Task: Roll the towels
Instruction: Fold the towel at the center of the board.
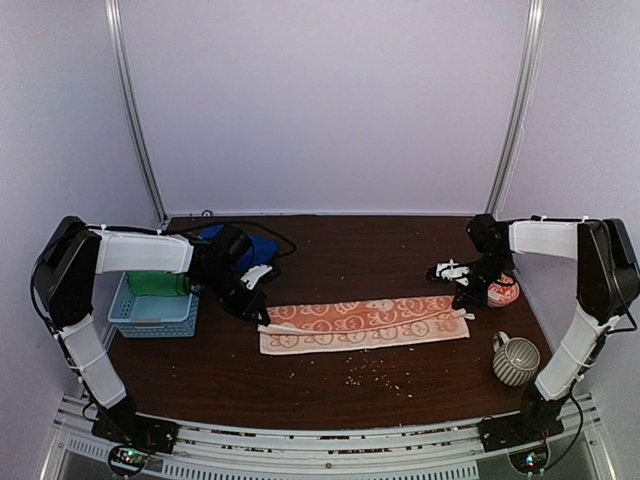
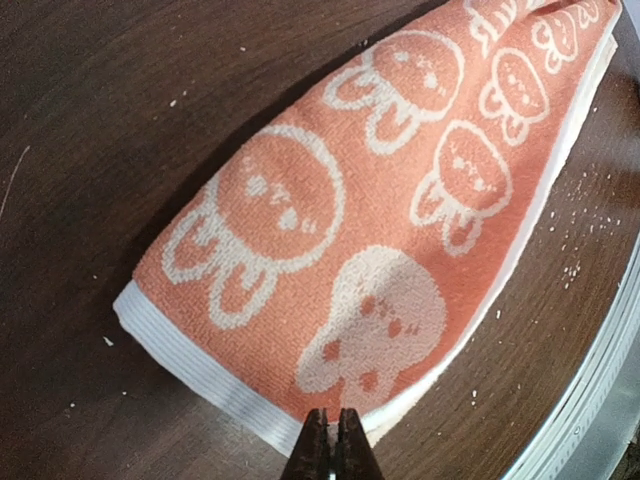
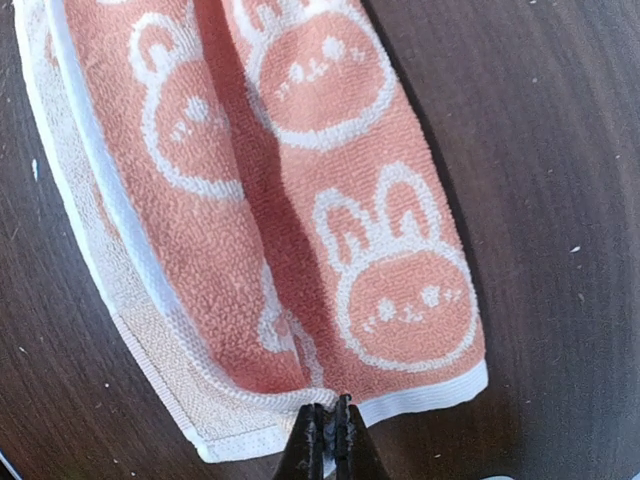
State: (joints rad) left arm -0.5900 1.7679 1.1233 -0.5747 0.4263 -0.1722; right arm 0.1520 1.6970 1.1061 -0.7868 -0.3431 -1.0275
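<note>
The orange towel with white rabbit pattern [image 1: 365, 323] lies folded lengthwise in a long strip across the middle of the table. My left gripper [image 1: 262, 320] is shut on its left end; in the left wrist view the tips [image 2: 331, 428] pinch the white hem of the towel [image 2: 330, 230]. My right gripper [image 1: 463, 304] is shut on its right end; in the right wrist view the tips [image 3: 330, 412] pinch the hem of the towel [image 3: 300, 200]. A royal blue towel [image 1: 258, 246] lies behind the left arm. A green towel [image 1: 157, 283] sits in the basket.
A light blue plastic basket [image 1: 150, 318] stands at the left edge. An orange-and-white patterned bowl [image 1: 504, 293] sits just right of the right gripper. A ribbed grey mug [image 1: 515, 360] stands at the front right. Crumbs [image 1: 375, 375] lie in front of the towel.
</note>
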